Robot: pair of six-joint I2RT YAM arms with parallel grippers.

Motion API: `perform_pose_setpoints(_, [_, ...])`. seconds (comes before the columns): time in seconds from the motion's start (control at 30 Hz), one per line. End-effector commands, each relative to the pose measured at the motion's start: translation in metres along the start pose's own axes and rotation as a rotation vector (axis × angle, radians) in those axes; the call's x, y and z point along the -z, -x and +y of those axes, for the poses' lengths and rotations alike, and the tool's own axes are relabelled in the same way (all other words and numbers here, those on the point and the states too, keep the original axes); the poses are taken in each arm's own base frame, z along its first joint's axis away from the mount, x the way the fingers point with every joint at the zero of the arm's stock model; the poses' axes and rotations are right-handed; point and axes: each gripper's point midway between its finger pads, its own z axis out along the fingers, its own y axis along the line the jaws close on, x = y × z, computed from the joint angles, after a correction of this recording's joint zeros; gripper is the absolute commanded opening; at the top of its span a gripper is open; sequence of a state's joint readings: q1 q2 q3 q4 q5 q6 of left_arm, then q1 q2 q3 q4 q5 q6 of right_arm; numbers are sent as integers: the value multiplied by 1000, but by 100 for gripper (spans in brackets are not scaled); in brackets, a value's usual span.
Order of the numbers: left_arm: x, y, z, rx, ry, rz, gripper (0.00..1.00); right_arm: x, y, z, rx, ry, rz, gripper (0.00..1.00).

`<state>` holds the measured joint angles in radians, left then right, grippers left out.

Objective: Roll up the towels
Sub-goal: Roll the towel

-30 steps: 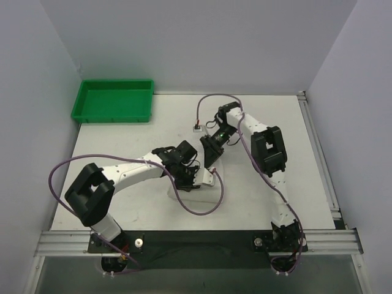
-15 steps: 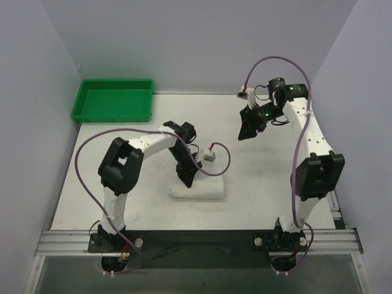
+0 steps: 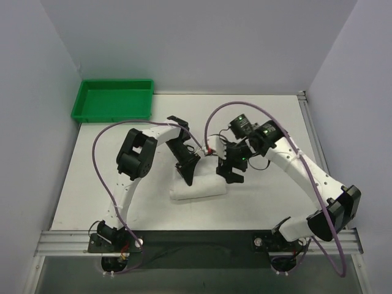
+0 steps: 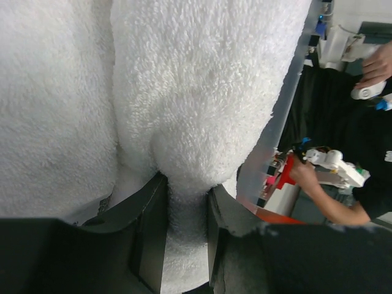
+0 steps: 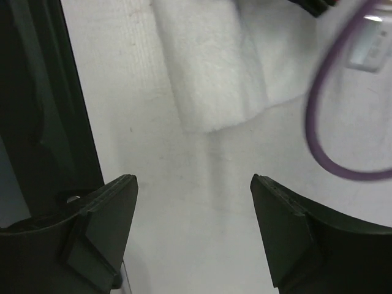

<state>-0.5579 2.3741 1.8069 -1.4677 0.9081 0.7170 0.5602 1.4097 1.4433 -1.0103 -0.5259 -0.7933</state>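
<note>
Two grippers: we are seeing the left working low over the white table and the right higher up, close together near its middle.
Towel: the white terry-cloth towel is lying as a thick oblong bundle on the middle of the table, toward the near edge, its long side running left to right.
Left gripper: the left gripper is clamping a raised fold of the towel between its black fingers, and we are seeing the pile bulging out above the jaws.
Right gripper: the right gripper is hovering just beside the towel's right end, its fingers standing wide apart with bare table showing between them.
Contact: the right gripper is gripping nothing, as far as we are able to make out.
Cable: a purple cable is looping across the right wrist view, beside the towel's end.
Tray: the green rectangular plastic tray is sitting at the far left corner, well apart from the towel.
</note>
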Motion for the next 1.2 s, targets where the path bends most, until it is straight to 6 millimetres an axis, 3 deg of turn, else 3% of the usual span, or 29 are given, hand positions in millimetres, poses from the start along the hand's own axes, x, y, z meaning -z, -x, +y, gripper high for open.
perform_pose_setpoints(0.0, [-13,-45,44,85,43,206,34,-17,3,0,139,-92,71,77])
perform_pose_setpoints(0.2, [-14,-46,51,87,8,208,40,-88,26,0,296,-127,83,79])
perform_pose_setpoints(0.4, [-16,-50,60,94,14,226,42,-133,36,5,377,-111,74,73])
perform_pose_setpoints(0.63, [-13,-52,63,94,11,222,42,-177,-3,18,368,-32,150,63])
perform_pose_setpoints(0.77, [-5,-48,64,90,25,172,46,-189,-15,31,308,37,164,48])
perform_pose_setpoints(0.8, [-3,-46,64,84,29,150,47,-191,-17,33,290,55,162,31])
perform_pose_setpoints(0.9, [13,-40,62,88,41,52,52,-192,-19,39,193,140,141,0])
perform_pose_setpoints(1.1, [64,-36,49,119,72,-149,75,-188,-22,49,28,317,155,0])
perform_pose_setpoints(1.17, [88,-41,45,118,110,-218,77,-189,-28,55,-12,369,179,0])
